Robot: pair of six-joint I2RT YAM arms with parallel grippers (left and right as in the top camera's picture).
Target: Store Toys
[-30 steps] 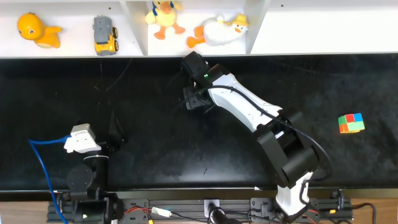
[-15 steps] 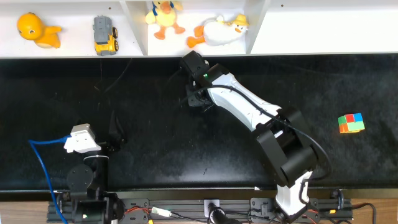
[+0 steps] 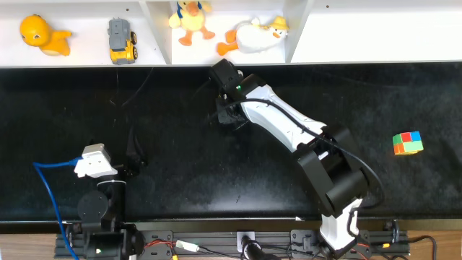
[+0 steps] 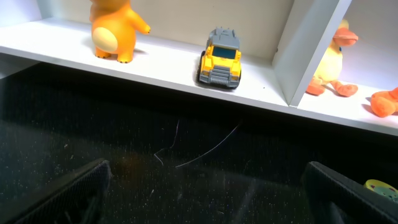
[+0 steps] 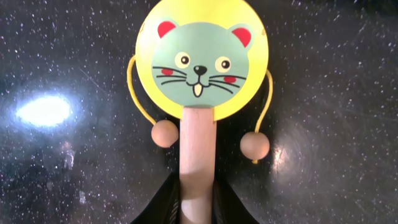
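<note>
A rattle drum [image 5: 200,62] with a yellow disc, a green cat face, two wooden beads on strings and a wooden handle lies lengthwise in front of my right gripper [image 5: 199,202], just over the black table. The right gripper is shut on the handle's lower end. From above, the right gripper [image 3: 229,114] is near the table's middle, a little in front of the white shelf [image 3: 310,54], and it hides the drum. My left gripper [image 4: 211,205] stands open with nothing in it at the front left [image 3: 133,155], facing the shelf. A colourful cube [image 3: 408,142] lies at the far right.
The shelf's compartments hold an orange dinosaur toy [image 3: 42,34], a yellow and grey truck [image 3: 121,40], a yellow plush duck [image 3: 190,19] and a white plush duck [image 3: 256,35]. The rightmost compartment [image 3: 375,29] is bare. A blue cable [image 3: 52,189] loops by the left arm's base.
My right gripper has crept slightly toward the shelf with the rattle drum in it. The left arm has not moved.
</note>
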